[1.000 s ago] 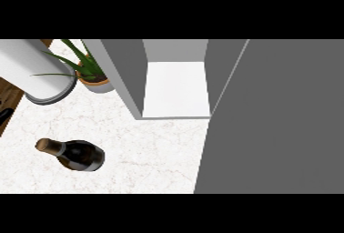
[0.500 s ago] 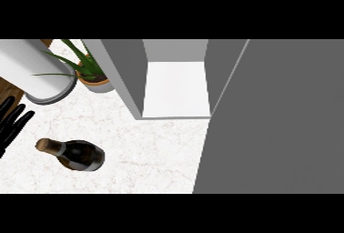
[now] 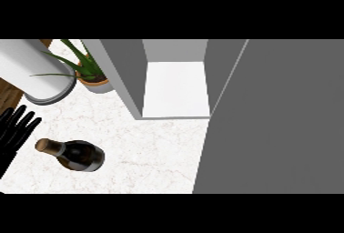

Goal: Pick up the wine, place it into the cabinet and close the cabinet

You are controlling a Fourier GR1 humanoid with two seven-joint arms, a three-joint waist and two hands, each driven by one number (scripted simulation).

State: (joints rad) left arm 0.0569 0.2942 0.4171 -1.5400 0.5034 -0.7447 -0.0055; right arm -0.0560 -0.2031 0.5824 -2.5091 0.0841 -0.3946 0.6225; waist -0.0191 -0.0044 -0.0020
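Left hand (image 3: 13,131), fingers straight, holds nothing beside one wine bottle (image 3: 74,155); one cabinet (image 3: 128,73) open.

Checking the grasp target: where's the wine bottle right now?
Head view, lower left: the wine bottle sits on the marble counter, just right of the left robot hand and down-left of the open cabinet.

my left hand (image 3: 13,135): black all over, one flat dull shade. fingers (image 3: 16,124) long and slim, rod-like, rounded at the tips. only part shows, cut by the left edge.
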